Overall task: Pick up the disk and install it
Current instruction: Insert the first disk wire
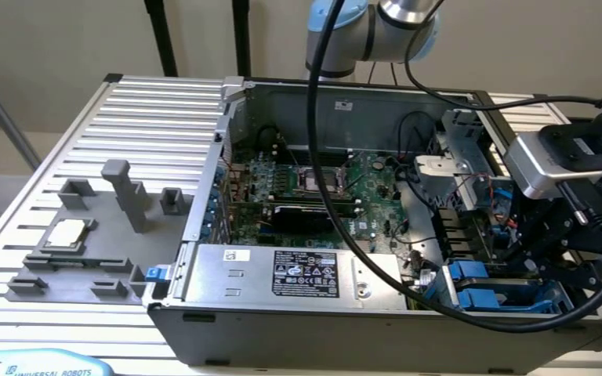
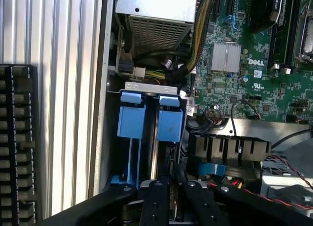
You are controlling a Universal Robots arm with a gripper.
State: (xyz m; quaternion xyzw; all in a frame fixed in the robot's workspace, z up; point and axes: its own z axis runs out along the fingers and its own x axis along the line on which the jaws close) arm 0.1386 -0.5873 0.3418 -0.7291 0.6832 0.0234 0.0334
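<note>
The disk (image 2: 169, 121) stands edge-on in the drive bay at the corner of the open computer case (image 1: 207, 196), its blue carrier tab facing the wrist camera. In the exterior view the same blue carrier (image 1: 469, 270) sits low on the right, inside the case. My gripper (image 2: 174, 184) is right at the carrier's near end. Its black fingers (image 2: 155, 199) are close together on either side of the disk's edge. In the exterior view my gripper (image 1: 531, 262) reaches down into the bay from the right. The disk's label is hidden.
A second blue carrier (image 2: 131, 116) fills the slot beside the disk, next to the case wall. The grey power-supply box (image 1: 291, 270), the motherboard (image 1: 312, 188) and loose cables (image 2: 195, 50) crowd the case. A grey fixture with a square chip (image 1: 66, 233) lies on the ribbed table on the exterior view's left.
</note>
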